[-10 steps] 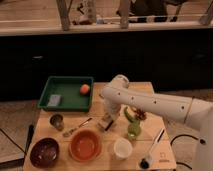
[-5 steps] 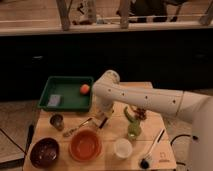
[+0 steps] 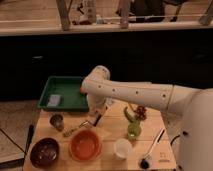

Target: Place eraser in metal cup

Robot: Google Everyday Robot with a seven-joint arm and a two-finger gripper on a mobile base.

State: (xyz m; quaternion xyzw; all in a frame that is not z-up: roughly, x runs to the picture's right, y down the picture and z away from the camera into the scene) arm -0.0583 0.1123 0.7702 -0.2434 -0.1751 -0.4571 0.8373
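Observation:
The eraser (image 3: 54, 100) is a small pale block lying in the left part of the green tray (image 3: 66, 83). The metal cup (image 3: 56, 121) stands upright on the wooden table just in front of the tray's left corner. My white arm reaches in from the right, and its elbow hangs over the tray's right end. My gripper (image 3: 96, 118) points down over the table, right of the cup and just in front of the tray. It is some way from the eraser.
An orange ball (image 3: 82, 91) peeks out behind the arm in the tray. A spoon (image 3: 75, 130), an orange bowl (image 3: 85, 146), a dark bowl (image 3: 44, 152), a white cup (image 3: 122, 148), a green bottle-like object (image 3: 132, 126) and a brush (image 3: 152, 149) are on the table (image 3: 107, 131).
My arm has swung left across the table, bringing the gripper from near the green object to a spot beside the spoon, closer to the metal cup and tray.

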